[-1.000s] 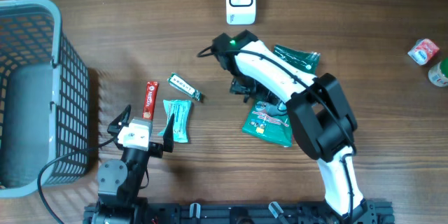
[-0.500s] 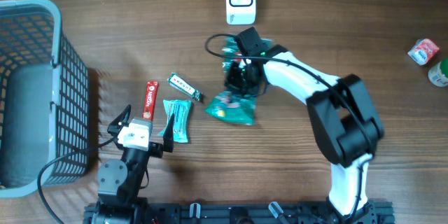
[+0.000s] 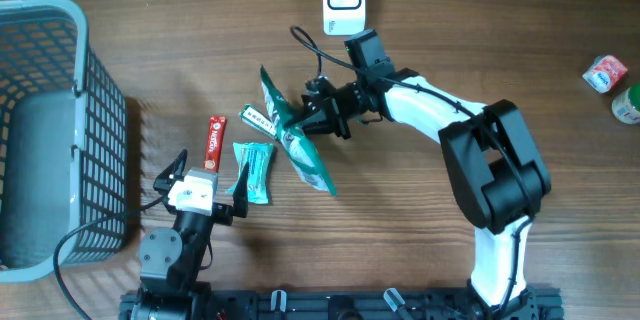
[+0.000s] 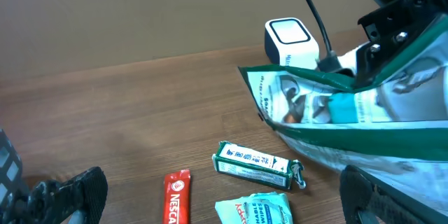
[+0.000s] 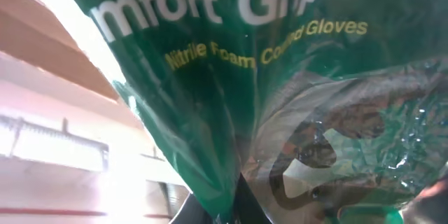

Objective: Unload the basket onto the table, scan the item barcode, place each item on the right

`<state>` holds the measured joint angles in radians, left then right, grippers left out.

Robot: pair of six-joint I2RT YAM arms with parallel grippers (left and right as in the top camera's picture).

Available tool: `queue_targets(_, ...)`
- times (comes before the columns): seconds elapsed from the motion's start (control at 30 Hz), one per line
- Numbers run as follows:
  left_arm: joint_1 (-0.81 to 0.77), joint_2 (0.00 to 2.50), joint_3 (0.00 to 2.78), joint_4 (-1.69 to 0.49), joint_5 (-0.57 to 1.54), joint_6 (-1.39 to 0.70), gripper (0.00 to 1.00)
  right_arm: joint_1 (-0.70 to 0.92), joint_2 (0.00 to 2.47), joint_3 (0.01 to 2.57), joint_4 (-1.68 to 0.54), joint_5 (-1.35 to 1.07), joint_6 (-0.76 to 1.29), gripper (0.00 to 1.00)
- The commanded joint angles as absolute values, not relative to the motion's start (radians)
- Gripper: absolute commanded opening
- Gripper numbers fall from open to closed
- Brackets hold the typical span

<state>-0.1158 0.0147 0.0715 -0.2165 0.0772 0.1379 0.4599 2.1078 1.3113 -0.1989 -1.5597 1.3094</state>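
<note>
Right pincer, tips hidden, grips green glove packet

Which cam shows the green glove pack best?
Overhead: the whole glove pack shows, held by the right gripper, near the scanner. Left wrist catches its printed face, cropped at the right. Right wrist is so close that label text and film fill much of the frame.

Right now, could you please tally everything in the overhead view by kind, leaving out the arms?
Packets: 4 (green glove pack, red stick sachet, teal packet, red-and-white packet)
Small box: 1
Round container: 1
Scanner: 1
Basket: 1
Total: 8
</note>
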Motion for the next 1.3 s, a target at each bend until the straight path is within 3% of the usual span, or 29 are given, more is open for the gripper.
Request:
queue_targets(0.0,-0.116,0.009,0.065,-0.213,0.086,0.15,1.0,0.447,1.993,1.313,-0.44,-1.624,1.362,0.04)
queue_targets(0.1,-0.116,0.01,0.065,-0.213,0.086,0.15,1.0,0.393,1.866,1.313,-0.643,-1.623,1.361,0.04)
queue_targets(0.43,-0.116,0.01,0.065,-0.213,0.086,0.15,1.0,0.192,1.548,1.313,-0.649,-1.624,1.361,0.04)
queue_targets(1.27,-0.116,0.01,0.065,-0.213,0.086,0.15,1.0,-0.119,1.336,1.312,-0.644,-1.624,1.287,0.04)
